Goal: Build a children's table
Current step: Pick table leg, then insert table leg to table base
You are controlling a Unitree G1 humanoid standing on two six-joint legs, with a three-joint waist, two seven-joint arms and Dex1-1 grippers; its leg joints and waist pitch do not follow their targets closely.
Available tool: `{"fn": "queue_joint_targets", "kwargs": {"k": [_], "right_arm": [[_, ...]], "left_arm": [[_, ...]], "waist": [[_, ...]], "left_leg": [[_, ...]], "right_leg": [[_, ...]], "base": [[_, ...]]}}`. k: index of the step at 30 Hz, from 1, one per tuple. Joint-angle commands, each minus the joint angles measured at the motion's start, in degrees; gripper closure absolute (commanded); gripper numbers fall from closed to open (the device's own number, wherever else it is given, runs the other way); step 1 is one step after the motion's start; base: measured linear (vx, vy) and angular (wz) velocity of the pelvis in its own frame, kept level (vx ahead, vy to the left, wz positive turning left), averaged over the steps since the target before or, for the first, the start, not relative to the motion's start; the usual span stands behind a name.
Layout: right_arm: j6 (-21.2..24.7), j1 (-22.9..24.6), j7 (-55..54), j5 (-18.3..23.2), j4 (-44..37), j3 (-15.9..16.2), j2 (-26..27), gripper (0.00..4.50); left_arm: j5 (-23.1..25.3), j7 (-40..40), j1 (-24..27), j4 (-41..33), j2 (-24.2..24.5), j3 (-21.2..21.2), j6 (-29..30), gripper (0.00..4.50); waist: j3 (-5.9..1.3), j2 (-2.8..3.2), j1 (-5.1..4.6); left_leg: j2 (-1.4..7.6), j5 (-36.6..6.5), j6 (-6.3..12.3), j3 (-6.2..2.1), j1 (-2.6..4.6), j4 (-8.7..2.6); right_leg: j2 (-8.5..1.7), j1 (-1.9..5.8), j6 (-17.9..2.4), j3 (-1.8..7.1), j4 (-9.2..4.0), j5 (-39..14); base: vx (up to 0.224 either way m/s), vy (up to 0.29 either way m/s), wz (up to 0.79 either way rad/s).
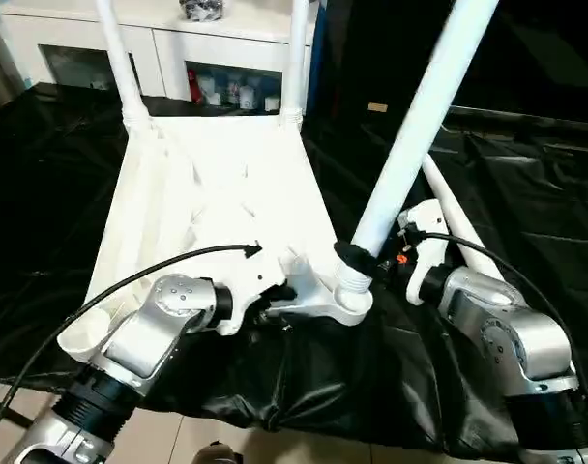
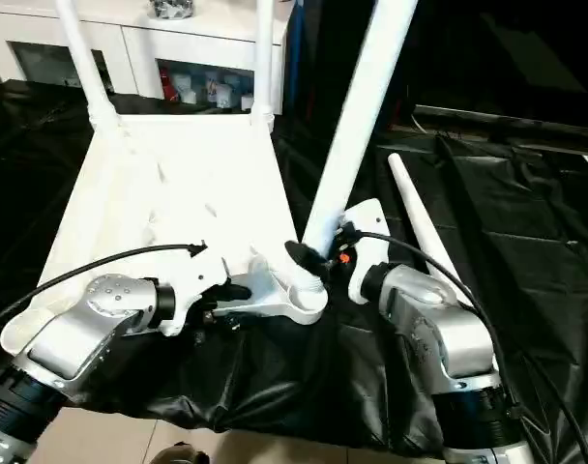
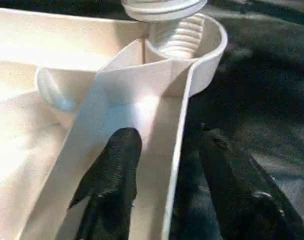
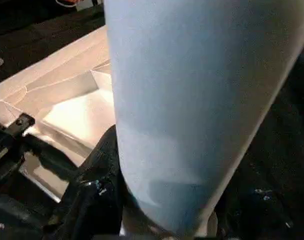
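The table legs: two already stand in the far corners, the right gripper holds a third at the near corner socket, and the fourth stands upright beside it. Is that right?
Not quite. The fourth leg is not upright: the right eye view shows it lying flat on the black cloth. The rest holds: two legs stand at the far corners, and the right gripper grips the third leg at the near corner socket.

We find no legible text, label, brand, number or sign on any surface; items on the shelf behind the work surface are too small to read
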Motion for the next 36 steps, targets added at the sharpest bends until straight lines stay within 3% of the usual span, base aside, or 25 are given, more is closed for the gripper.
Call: {"fn": "queue_joint_targets", "kwargs": {"k": [1, 3, 5, 8, 11, 12, 16, 18, 25, 26, 29, 36], "right_arm": [[0.0, 0.0, 0.1, -0.4, -1.6, 0.1, -0.6, 2.59], [0.0, -0.1, 0.1, -0.5, -1.6, 0.3, -0.6, 2.59], [-0.1, -0.1, 0.1, -0.6, -1.4, 0.5, -0.6, 2.59], [-0.2, -0.1, 0.1, -0.7, -1.3, 0.7, -0.7, 2.59], [-0.2, -0.1, 0.1, -0.9, -1.4, 0.8, -0.8, 2.59], [-0.3, -0.1, 0.1, -1.0, -1.4, 0.9, -0.7, 2.59], [-0.4, 0.0, 0.1, -1.2, -1.4, 1.0, -1.0, 2.59], [-0.3, 0.0, 0.2, -1.2, -1.5, 1.0, -1.1, 2.59], [-0.1, -1.2, 1.5, -1.6, 0.2, 1.4, -2.3, 2.59], [0.1, -1.8, 2.3, -2.0, 1.3, 1.8, -2.9, 2.59], [-0.4, -3.2, 3.9, -3.3, 4.5, 3.1, -4.0, 2.59], [-3.6, -7.0, 4.2, -4.3, 12.0, 3.0, -2.7, 2.59]], "left_arm": [[0.6, 0.0, -0.7, 0.7, 0.2, 0.4, 0.6, 2.65], [0.6, 0.0, -0.8, 0.9, 0.2, 0.5, 0.6, 3.1], [0.7, -0.2, -1.1, 1.5, 0.1, 0.4, 0.5, 3.11], [1.0, -0.5, -1.6, 2.4, -0.1, 0.3, 0.4, 3.57], [1.6, -1.1, -2.3, 3.7, 0.0, -0.2, 0.1, 3.62], [1.8, -1.2, -2.4, 3.9, 0.0, -0.4, 0.0, 3.91], [3.1, -2.8, -3.4, 5.2, 0.9, -1.7, -0.2, 4.07], [3.4, -3.2, -3.7, 5.7, 1.1, -1.9, -0.4, 4.4], [2.7, -3.4, -5.6, 8.3, 0.0, -0.2, -1.6, 4.5], [2.0, -3.4, -6.4, 9.1, -0.7, 0.6, -2.5, 4.5], [0.8, -4.5, -7.5, 11.2, -2.2, 1.8, -5.7, 4.5], [-1.0, -7.5, -8.1, 13.6, -3.6, 2.1, -8.8, 4.5]], "waist": [[-3.89, 0.82, -0.23], [-3.87, 0.8, -0.19], [-3.86, 0.89, -0.18], [-3.81, 0.91, -0.2], [-3.78, 1.05, -0.19], [-3.79, 1.0, -0.21], [-3.73, 1.03, -0.34], [-3.69, 1.14, -0.36], [-3.77, 0.94, -0.6], [-3.78, 0.6, -0.82], [-3.76, 0.47, -1.09], [-3.77, 0.54, -1.23]], "left_leg": [[2.21, -14.4, -2.61, -0.9, 1.31, -4.35], [2.18, -14.3, -2.52, -0.87, 1.27, -4.34], [2.21, -14.7, -2.55, -0.88, 1.37, -4.35], [2.15, -15.0, -2.61, -0.87, 1.37, -4.37], [2.18, -15.6, -2.74, -0.94, 1.44, -4.44], [2.19, -15.9, -2.84, -0.98, 1.4, -4.46], [2.08, -16.3, -2.83, -1.0, 1.42, -4.47], [2.16, -16.6, -2.88, -1.07, 1.44, -4.53], [2.04, -16.0, -2.71, -1.0, 1.42, -4.43], [1.98, -15.4, -2.46, -0.96, 1.25, -4.42], [1.87, -14.7, -2.0, -0.85, 1.26, -4.24], [1.98, -14.7, -1.63, -0.79, 1.39, -4.12]], "right_leg": [[-4.76, 2.48, -7.6, 3.03, -4.84, -13.5], [-4.78, 2.49, -7.7, 3.04, -4.87, -13.5], [-4.78, 2.4, -7.6, 3.04, -4.91, -14.0], [-4.76, 2.38, -7.4, 3.07, -5.02, -14.4], [-4.8, 2.33, -7.2, 3.05, -5.16, -15.4], [-4.82, 2.39, -7.2, 3.05, -5.12, -15.5], [-4.86, 2.4, -6.9, 3.08, -5.32, -16.8], [-4.91, 2.41, -6.9, 3.07, -5.32, -17.4], [-4.9, 2.61, -7.3, 3.08, -5.23, -16.1], [-4.88, 2.75, -7.5, 3.04, -5.19, -15.9], [-4.85, 2.71, -7.8, 2.99, -5.38, -16.4], [-5.09, 2.57, -8.0, 3.0, -5.5, -18.3]], "base": [[0.0, 0.0, 0.0], [0.0, 0.0, 0.0], [0.0, 0.0, 0.0], [0.0, 0.0, 0.0], [0.0, 0.0, 0.0], [0.0, 0.0, 0.0], [0.0, 0.0, 0.0], [0.0, 0.0, 0.0], [0.0, 0.0, 0.0], [0.0, 0.0, 0.0], [0.0, 0.0, 0.0], [0.0, 0.0, 0.0]]}}
